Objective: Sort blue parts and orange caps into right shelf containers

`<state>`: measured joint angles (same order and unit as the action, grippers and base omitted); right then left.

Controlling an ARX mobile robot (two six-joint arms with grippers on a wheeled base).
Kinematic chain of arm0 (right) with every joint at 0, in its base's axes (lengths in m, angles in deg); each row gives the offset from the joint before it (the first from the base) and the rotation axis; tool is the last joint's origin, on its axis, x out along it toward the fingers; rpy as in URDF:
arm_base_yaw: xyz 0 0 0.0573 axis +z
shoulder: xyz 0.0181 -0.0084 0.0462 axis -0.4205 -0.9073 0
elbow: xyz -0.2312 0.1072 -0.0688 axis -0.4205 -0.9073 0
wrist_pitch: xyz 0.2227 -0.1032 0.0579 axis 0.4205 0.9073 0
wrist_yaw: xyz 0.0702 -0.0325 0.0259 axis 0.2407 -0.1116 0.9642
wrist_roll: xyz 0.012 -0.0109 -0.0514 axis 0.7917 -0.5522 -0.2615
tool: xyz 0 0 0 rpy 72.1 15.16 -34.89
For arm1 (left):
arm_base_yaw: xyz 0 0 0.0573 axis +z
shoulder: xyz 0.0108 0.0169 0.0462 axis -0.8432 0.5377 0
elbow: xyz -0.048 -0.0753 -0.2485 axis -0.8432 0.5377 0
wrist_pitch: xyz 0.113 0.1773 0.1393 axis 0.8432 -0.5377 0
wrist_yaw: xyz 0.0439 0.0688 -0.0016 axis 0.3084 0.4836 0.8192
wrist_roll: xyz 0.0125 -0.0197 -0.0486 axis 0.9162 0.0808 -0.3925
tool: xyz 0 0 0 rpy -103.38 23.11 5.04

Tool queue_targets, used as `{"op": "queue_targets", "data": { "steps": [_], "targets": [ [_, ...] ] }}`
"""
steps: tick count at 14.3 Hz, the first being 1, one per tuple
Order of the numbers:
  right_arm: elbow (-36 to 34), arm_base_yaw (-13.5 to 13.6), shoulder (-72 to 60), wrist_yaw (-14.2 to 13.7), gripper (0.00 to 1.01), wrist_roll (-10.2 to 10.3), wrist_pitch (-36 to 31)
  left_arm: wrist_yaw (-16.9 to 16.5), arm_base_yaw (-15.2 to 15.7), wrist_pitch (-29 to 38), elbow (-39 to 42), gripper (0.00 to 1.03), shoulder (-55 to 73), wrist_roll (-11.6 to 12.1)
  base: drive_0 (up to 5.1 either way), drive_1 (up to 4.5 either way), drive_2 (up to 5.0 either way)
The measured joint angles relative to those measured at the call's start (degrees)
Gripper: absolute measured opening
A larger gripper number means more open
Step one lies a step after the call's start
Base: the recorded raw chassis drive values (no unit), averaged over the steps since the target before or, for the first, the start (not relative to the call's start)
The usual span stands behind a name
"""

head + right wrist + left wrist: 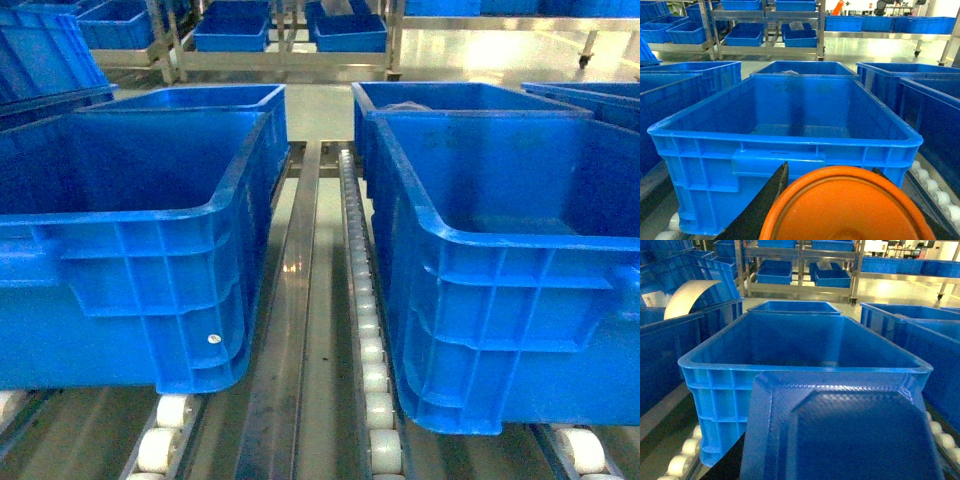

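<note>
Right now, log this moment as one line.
left gripper: holding blue part | right gripper: holding orange cap | both before blue crates | nothing dropped yet

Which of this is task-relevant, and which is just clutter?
Job: orange cap in right pincer; blue part at the left wrist; left crate and right crate, likely targets.
Lying about: roller track; back shelving; white curved sheet.

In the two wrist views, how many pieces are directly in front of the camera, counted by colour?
blue part: 1
orange cap: 1
Total: 2
</note>
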<state>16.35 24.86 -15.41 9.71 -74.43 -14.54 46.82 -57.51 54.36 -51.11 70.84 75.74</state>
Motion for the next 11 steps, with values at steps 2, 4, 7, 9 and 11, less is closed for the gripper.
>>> {"op": "queue_targets", "data": {
  "steps": [2,4,7,9,11],
  "targets": [
    [0.0,0.0,0.0,0.0,0.42,0.0,0.0,0.0,0.0,0.0,0.0,0.41,0.0,0.0,0.0,0.00,0.0],
    [0.0,0.0,0.0,0.0,0.42,0.0,0.0,0.0,0.0,0.0,0.0,0.41,0.0,0.0,0.0,0.00,0.0],
    [0.0,0.0,0.0,0.0,0.42,0.0,0.0,0.0,0.0,0.0,0.0,0.41,0.0,0.0,0.0,0.00,0.0],
    [0.0,0.0,0.0,0.0,0.42,0.0,0.0,0.0,0.0,0.0,0.0,0.41,0.0,0.0,0.0,0.00,0.0],
    [0.0,0.0,0.0,0.0,0.42,0.0,0.0,0.0,0.0,0.0,0.0,0.41,0.0,0.0,0.0,0.00,0.0]
  ]
}}
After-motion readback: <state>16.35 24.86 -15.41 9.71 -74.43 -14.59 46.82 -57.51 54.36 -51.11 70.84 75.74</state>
